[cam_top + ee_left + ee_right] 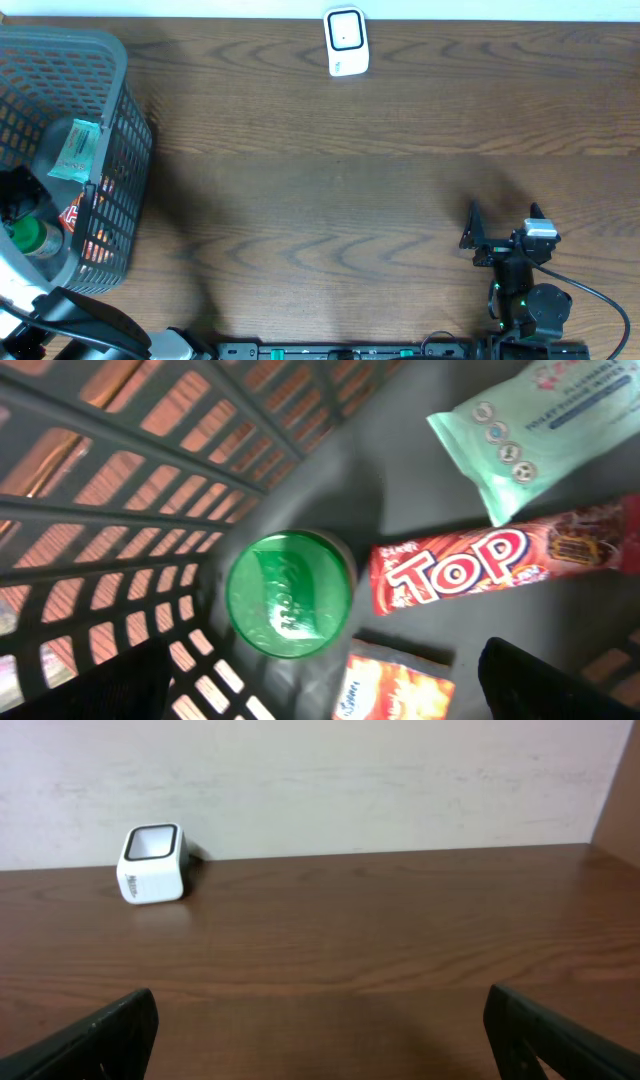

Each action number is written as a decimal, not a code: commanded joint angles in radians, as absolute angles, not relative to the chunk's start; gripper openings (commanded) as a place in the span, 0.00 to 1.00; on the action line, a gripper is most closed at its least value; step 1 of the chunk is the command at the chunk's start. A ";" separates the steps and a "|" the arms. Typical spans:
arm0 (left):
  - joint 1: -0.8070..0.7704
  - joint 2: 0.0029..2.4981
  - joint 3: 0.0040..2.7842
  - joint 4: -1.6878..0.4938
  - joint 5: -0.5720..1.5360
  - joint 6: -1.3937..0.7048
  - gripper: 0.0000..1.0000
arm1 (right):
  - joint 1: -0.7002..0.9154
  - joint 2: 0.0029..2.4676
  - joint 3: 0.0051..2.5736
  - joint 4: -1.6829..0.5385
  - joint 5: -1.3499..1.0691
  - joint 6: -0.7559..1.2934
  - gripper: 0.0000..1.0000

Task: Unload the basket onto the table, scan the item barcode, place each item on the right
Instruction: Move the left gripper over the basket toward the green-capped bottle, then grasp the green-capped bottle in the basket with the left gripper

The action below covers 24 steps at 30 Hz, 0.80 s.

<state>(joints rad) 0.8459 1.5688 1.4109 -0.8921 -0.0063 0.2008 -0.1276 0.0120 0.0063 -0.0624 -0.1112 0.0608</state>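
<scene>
Several items lie in the grey basket (120, 120) at the table's left. In the left wrist view I see a bottle with a green lid (290, 595), a red "TOP" bar (480, 560), a mint-green pack (530, 435) and an orange packet (395, 685). My left gripper (335, 690) hangs open inside the basket just above the green lid and orange packet, holding nothing. The white barcode scanner (346, 42) stands at the table's far edge, also in the right wrist view as the scanner (152, 863). My right gripper (325, 1040) is open and empty over bare table at the front right (503, 222).
The basket's lattice walls (120, 490) close in on the left gripper on its left side. A pale wall (400, 780) runs behind the scanner. Brown wooden table (330, 200) stretches between the basket and the right arm.
</scene>
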 commanded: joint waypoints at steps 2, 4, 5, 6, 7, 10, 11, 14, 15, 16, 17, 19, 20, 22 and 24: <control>0.891 1.579 1.372 -0.866 0.001 0.231 0.98 | -0.117 0.007 0.006 -0.065 -0.110 0.074 0.99; 0.904 1.581 1.350 -0.842 -0.001 0.232 0.98 | -0.117 0.007 0.006 -0.065 -0.110 0.074 0.99; 0.909 1.581 1.340 -0.832 0.000 0.232 0.98 | -0.117 0.007 0.006 -0.065 -0.110 0.074 0.99; 0.915 1.581 1.330 -0.823 0.000 0.232 0.98 | -0.117 0.007 0.006 -0.065 -0.110 0.074 0.99; 0.920 1.581 1.322 -0.814 0.000 0.232 0.98 | -0.117 0.007 0.006 -0.065 -0.110 0.073 0.99; 0.926 1.581 1.297 -0.785 0.000 0.232 0.98 | -0.117 0.007 0.006 -0.065 -0.110 0.074 0.99; 0.926 1.581 1.288 -0.775 0.000 0.232 0.98 | -0.117 0.007 0.006 -0.065 -0.110 0.074 0.99; 0.925 1.581 1.254 -0.738 0.000 0.231 0.98 | -0.117 0.007 0.006 -0.065 -0.110 0.074 0.99; 0.925 1.581 1.245 -0.727 0.000 0.231 0.98 | -0.117 0.007 0.006 -0.065 -0.110 0.074 0.99; 0.925 1.582 1.230 -0.709 0.000 0.231 0.98 | -0.117 0.007 0.006 -0.065 -0.110 0.074 0.99; 0.925 1.582 1.218 -0.697 0.000 0.231 0.98 | -0.117 0.007 0.006 -0.065 -0.110 0.074 0.99; 0.926 1.582 1.195 -0.673 0.000 0.231 0.98 | -0.117 0.007 0.006 -0.065 -0.110 0.074 0.99; 0.926 1.583 1.185 -0.662 0.000 0.231 0.98 | -0.117 0.007 0.006 -0.065 -0.110 0.074 0.99; 0.926 1.584 1.168 -0.643 0.000 0.231 0.98 | -0.117 0.007 0.006 -0.065 -0.110 0.074 0.99; 0.925 1.588 1.159 -0.630 0.000 0.226 0.98 | -0.117 0.007 0.006 -0.065 -0.110 0.074 0.99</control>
<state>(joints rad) 0.9218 1.5719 1.1744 -0.6437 -0.0032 0.2153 -0.1276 0.0120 0.0063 -0.0624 -0.1116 0.0612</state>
